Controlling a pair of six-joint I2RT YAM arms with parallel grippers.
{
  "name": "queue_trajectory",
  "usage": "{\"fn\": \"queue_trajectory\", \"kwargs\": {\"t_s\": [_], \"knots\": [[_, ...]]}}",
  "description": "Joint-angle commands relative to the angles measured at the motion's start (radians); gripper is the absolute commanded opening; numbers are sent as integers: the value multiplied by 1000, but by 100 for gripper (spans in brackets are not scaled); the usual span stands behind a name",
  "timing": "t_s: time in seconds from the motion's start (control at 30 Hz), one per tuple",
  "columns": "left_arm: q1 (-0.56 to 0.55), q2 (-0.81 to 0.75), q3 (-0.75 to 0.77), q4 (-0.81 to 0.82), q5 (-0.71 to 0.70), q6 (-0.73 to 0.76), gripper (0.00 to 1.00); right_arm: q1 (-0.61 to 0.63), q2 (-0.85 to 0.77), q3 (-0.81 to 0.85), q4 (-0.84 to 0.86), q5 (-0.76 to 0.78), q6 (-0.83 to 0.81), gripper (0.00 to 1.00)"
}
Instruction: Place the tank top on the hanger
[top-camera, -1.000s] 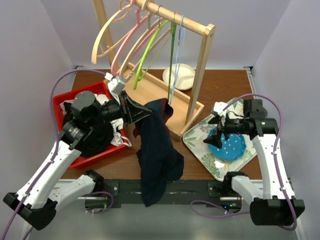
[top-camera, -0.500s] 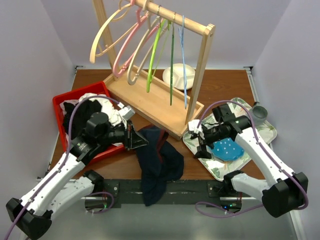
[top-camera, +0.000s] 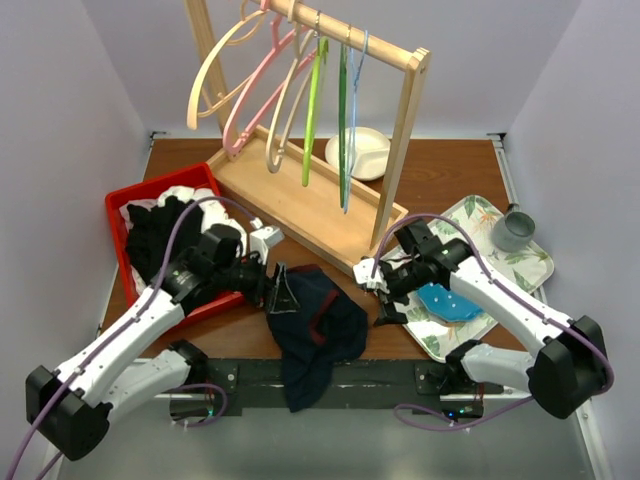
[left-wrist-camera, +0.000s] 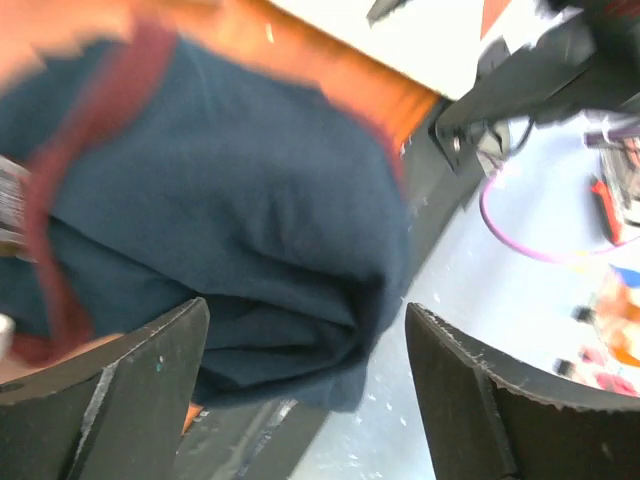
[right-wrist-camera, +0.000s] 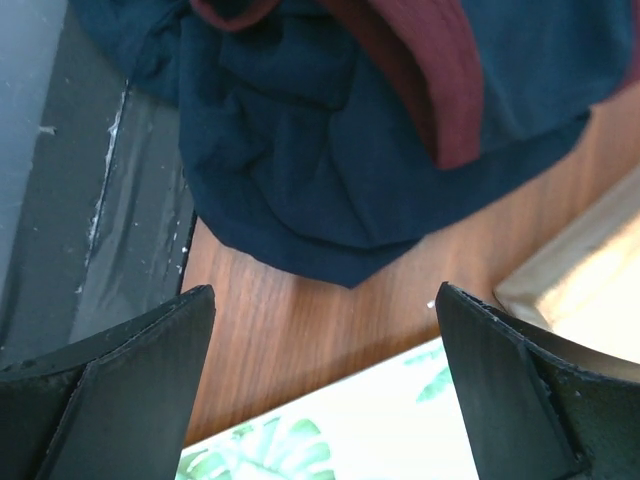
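Observation:
The dark navy tank top (top-camera: 318, 322) with red trim lies crumpled at the table's front middle, and its lower part hangs over the front edge. My left gripper (top-camera: 283, 292) stands open at its left edge. In the left wrist view the cloth (left-wrist-camera: 230, 220) fills the space beyond the spread jaws of that gripper (left-wrist-camera: 305, 330), and nothing is pinched. My right gripper (top-camera: 383, 297) is open just right of the garment. It hovers (right-wrist-camera: 325, 300) over bare wood, with the tank top (right-wrist-camera: 330, 130) ahead of it. The thin light-blue hanger (top-camera: 356, 100) hangs on the rack.
A wooden rack (top-camera: 400, 130) holds cream, pink and green hangers. A red bin (top-camera: 118, 215) of black and white clothes stands at the left. A white bowl (top-camera: 368, 152) sits behind the rack. A leaf-patterned tray (top-camera: 530, 270) at the right carries a blue plate (top-camera: 450, 303) and a grey cup (top-camera: 513, 232).
The left gripper brought the raised tank top down onto the table and opened, letting it go. The right arm swung left from the tray toward the garment.

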Motion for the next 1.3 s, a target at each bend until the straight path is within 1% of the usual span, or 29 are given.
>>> {"fn": "queue_trajectory", "kwargs": {"t_s": [0.0,0.07,0.17,0.27,0.33,0.37,0.43,0.47,0.53,0.63,0.67,0.7,0.73,0.77,0.8,0.87,0.9,0.93,0.97,1.0,1.03,1.07,1.13,1.17,1.27], "knots": [[-5,-54,150,-110,-126,59,86,62,24,-15,143,69,39,93],[-5,-59,147,-119,-122,50,86,93,40,-3,189,103,68,89],[-3,-70,102,-89,-84,11,86,116,64,40,235,115,138,78],[-3,-91,50,-25,-65,-32,85,136,73,84,270,115,200,70],[-3,-96,29,15,-61,-47,81,151,84,103,276,106,218,67],[-5,-91,15,25,-58,-58,78,174,92,121,278,92,244,64],[-5,-76,10,32,-56,-58,75,208,110,138,292,74,269,62],[-5,-73,10,32,-59,-58,73,248,116,150,302,75,299,61],[-3,-73,10,31,-71,-59,71,277,132,160,334,85,323,59],[-5,-87,9,28,-85,-69,68,316,156,167,367,109,363,50],[-3,-90,9,25,-90,-70,68,325,161,164,368,112,363,39],[-3,-102,7,19,-100,-72,67,326,158,160,367,112,361,31],[-3,-110,6,17,-105,-73,67,328,155,152,358,117,354,20],[-5,-114,6,17,-110,-75,67,326,141,138,346,123,335,0],[-5,-128,7,9,-126,-75,67,328,130,132,329,137,323,0],[-3,-137,21,0,-142,-69,67,326,98,115,217,202,237,0],[-5,-142,25,-17,-156,-64,67,323,52,106,179,248,205,0],[-3,-143,35,-23,-160,-59,68,319,29,95,107,300,176,0],[-3,-146,36,-24,-165,-50,68,297,8,75,70,418,118,0],[-5,-143,36,-21,-169,-47,70,281,-41,66,30,466,85,0],[-3,-139,35,-17,-169,-43,71,267,-63,57,-51,520,52,0],[-3,-131,33,-11,-166,-38,74,238,-87,34,-84,589,-14,0],[-3,-93,29,26,-150,-35,76,205,-145,15,-163,620,-64,0],[-3,-76,29,55,-140,-32,77,184,-158,-3,-181,620,-67,0],[-3,-10,39,110,-119,-26,78,176,-178,-52,-188,589,-55,0]]}}
